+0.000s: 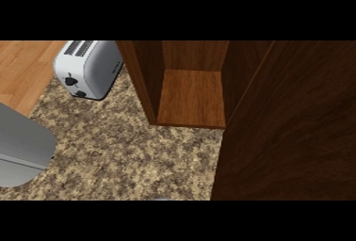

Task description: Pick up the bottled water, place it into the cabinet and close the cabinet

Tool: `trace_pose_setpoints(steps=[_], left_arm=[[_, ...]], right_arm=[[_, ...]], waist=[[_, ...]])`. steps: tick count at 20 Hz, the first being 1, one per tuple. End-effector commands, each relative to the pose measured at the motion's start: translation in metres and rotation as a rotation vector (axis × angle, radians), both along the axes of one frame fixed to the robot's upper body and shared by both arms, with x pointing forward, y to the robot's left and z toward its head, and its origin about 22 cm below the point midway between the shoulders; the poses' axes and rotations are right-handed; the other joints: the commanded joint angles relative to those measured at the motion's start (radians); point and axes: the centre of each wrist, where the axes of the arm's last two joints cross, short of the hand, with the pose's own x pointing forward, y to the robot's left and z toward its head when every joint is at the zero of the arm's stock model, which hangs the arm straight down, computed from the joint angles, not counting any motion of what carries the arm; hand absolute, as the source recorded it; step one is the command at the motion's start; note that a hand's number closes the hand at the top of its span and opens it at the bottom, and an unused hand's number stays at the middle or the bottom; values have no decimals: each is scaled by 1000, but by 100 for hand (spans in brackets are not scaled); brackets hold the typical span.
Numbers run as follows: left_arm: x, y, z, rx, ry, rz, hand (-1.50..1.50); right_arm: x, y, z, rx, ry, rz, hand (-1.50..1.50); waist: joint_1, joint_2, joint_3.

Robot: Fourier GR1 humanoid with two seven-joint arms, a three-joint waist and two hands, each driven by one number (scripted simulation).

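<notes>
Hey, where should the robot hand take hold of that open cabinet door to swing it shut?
Take the cabinet door by its free outer edge, away from the shelf, coming from the counter side. It stands open as a flat panel, no handle showing, so that free edge is probably the part to grasp.

Grey left forearm (21,146) at view's left edge, no hands vis.

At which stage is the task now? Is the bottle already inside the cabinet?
No step looks done. The cabinet stands open, its door swung out, and the shelf seen inside is bare. No bottled water shows. Only the left forearm is visible, so nothing appears in hand. Picking, placing and closing remain.
</notes>
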Motion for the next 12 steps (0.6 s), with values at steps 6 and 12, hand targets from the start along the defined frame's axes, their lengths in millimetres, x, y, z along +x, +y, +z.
trace_pose_setpoints(steps=[6, 12], left_arm=[[-40, 10, -69, 37, -66, -50, -150], [-64, 18, -98, 11, -120, -62, -150]], right_arm=[[-23, -2, 6, 11, -16, 21, -150], [-32, -6, 5, -2, -21, 29, -150]], waist=[[-6, 19, 0], [-10, 28, 3]])
